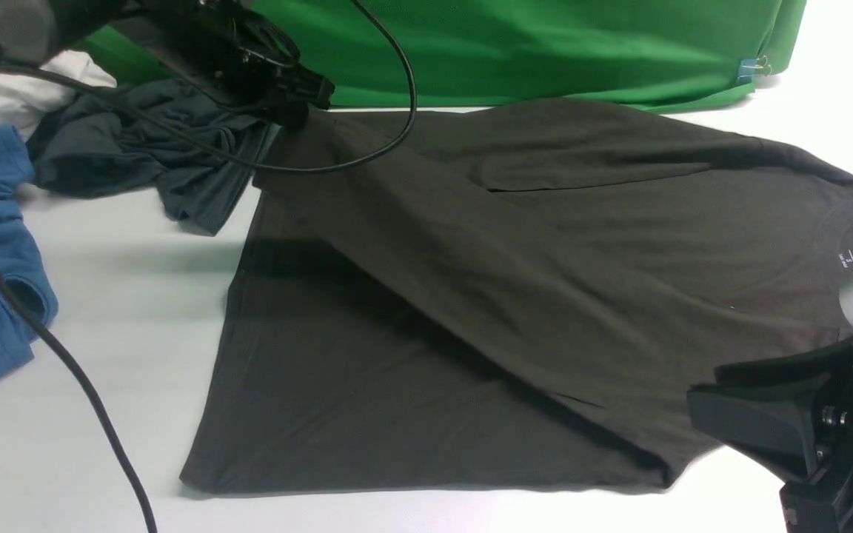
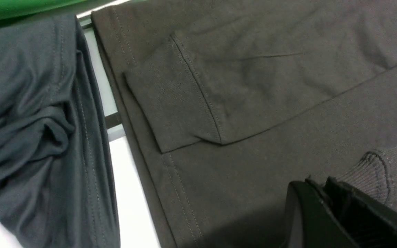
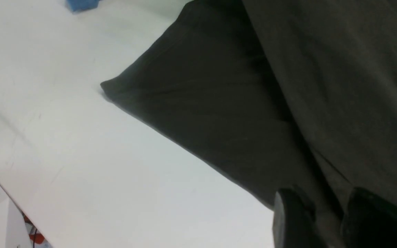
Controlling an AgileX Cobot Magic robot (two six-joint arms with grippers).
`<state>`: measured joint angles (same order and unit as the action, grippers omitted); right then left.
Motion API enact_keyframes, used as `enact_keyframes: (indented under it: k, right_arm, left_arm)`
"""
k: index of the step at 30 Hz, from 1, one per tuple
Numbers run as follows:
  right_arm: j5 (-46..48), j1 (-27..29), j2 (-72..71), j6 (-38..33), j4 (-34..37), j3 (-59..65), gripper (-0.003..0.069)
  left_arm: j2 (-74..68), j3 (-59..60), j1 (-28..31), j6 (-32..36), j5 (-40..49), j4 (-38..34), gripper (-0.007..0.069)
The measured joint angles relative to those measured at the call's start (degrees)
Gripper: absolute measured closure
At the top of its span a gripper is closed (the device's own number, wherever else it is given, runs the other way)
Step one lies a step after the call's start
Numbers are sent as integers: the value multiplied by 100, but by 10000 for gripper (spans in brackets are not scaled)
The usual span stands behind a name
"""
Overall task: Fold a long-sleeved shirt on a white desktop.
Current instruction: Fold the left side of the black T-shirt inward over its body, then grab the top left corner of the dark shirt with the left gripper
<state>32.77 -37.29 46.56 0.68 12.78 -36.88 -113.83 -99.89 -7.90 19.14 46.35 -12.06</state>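
Knit cloth: the dark olive-brown long-sleeved shirt (image 1: 545,296) should handle as light, limp and non-slippery, and is likely to sag between grips. Take hold at cuffs, hems or seams. It lies spread on the matte white bench (image 1: 123,296), crew collar and white label to the right, one sleeve drawn diagonally across the body. The left claw (image 1: 297,109) is clamped on the ribbed cuff (image 2: 381,172). The right claw (image 3: 334,220) hovers, part open and empty, at the near shoulder edge.

Front view: forward, wide; wrist views: close, downward — all share shirt (image 1: 515,296).
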Motion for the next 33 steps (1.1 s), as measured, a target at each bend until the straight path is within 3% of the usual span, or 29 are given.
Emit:
enact_keyframes:
  k: [7, 12, 15, 16, 20, 22, 25, 33]
  right_arm:
    - [73, 0, 0, 0, -6, 0, 417]
    - [80, 0, 0, 0, -6, 0, 417]
    - [94, 0, 26, 0, -6, -154, 403]
    - [94, 0, 33, 0, -6, -190, 400]
    - [81, 0, 245, -68, -60, -630, 361]
    - [63, 0, 584, -320, -87, -1028, 329]
    - [68, 0, 952, -556, -98, -1432, 318]
    - [803, 0, 1765, -641, -523, -2400, 316]
  left_arm:
    - [-377, -7, 0, -93, 233, 6, 565]
    - [-405, -7, 0, -759, 224, 402, 498]
    - [-392, -61, 0, -1475, 267, 1034, 357]
    - [-392, -69, 0, -1494, 279, 1073, 348]
    - [-392, -299, 6, -1735, 555, 1206, 197]
    - [-387, -534, 41, -2012, 815, 1102, 98]
    - [-374, -628, 140, -2324, 961, 815, 43]
    - [-769, -662, 558, -2351, 634, -525, 38]
